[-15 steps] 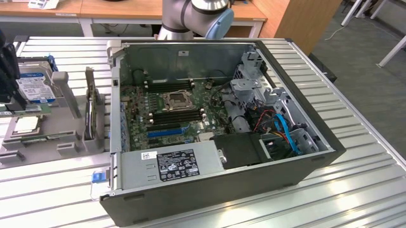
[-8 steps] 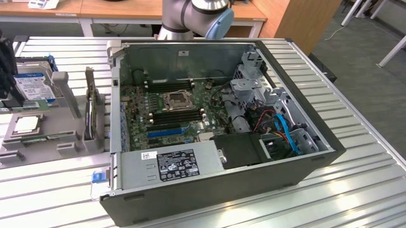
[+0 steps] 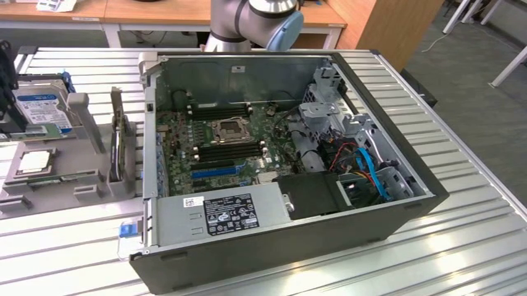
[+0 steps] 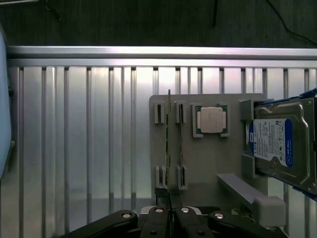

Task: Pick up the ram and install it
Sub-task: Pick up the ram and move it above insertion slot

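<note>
The ram [image 4: 169, 144] is a thin green stick standing on edge in the clips of a grey holder tray [image 4: 208, 163], beside the square silver processor [image 4: 211, 120]. In the exterior view the ram [image 3: 59, 179] lies low on that tray [image 3: 49, 197], at the exterior view's left of the open computer case [image 3: 329, 240]. My gripper [image 4: 169, 218] hangs well above the tray, roughly in line with the ram's edge. Its fingers are shut with another ram stick between them. The motherboard's black memory slots [image 3: 231, 148] flank the processor socket [image 3: 228, 130].
A silver hard drive [image 4: 282, 144] with a blue-white label stands in the same tray. A metal card [image 3: 120, 145] stands upright between the tray and the case. The arm's base [image 3: 255, 18] is behind the case. The slatted metal table [image 4: 74, 148] ends at a dark floor.
</note>
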You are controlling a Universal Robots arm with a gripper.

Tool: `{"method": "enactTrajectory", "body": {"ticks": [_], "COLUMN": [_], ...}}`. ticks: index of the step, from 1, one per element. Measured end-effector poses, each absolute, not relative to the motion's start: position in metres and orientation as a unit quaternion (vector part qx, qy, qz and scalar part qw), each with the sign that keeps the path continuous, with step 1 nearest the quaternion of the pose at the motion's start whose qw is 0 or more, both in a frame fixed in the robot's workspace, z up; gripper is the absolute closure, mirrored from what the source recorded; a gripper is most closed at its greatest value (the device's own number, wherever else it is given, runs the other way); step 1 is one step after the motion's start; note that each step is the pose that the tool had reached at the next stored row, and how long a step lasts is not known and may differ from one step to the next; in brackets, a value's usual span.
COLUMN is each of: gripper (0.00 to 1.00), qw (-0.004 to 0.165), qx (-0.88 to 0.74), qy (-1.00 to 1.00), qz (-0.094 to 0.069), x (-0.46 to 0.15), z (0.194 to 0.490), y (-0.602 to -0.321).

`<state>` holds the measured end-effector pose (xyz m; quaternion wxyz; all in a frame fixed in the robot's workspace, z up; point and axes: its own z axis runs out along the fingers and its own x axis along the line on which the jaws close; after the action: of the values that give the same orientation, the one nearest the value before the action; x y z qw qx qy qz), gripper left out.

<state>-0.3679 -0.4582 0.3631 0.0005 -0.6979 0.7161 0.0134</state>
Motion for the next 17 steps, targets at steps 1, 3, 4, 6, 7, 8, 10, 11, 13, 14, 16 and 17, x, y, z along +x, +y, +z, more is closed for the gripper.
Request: {"method": "enactTrajectory", "body": {"ticks": [1,3,4,6,7,8,10,11,13,14,16,17], "gripper": [0.88,0.88,0.88,0.88,0.88,0.88,0.88,0.88,0.88,0.88,0.88,0.88], "qw": [0.000,0.001,0.000,0.000,0.001,0.000,0.000,0.001,0.001,0.001,0.001,0.001], "qx": [-0.698,-0.697,-0.697,-0.697,-0.697,-0.696,-0.696,-0.696,-0.696,-0.696,-0.695,-0.695], "qy": [0.716,0.717,0.717,0.717,0.717,0.717,0.718,0.718,0.718,0.718,0.718,0.719], "qz": [0.013,0.013,0.013,0.013,0.013,0.013,0.013,0.013,0.013,0.013,0.013,0.013], "x": [-0.368,-0.368,-0.368,-0.368,-0.368,-0.368,-0.368,-0.368,-0.368,-0.368,-0.368,-0.368], "z": [0.365,0.368,0.369,0.373,0.374,0.376,0.378,0.380,0.382,0.383,0.384,0.385], "y": [-0.458,-0.458,-0.458,-0.458,-0.458,-0.458,-0.458,-0.458,-0.458,-0.458,-0.458,-0.458]}}
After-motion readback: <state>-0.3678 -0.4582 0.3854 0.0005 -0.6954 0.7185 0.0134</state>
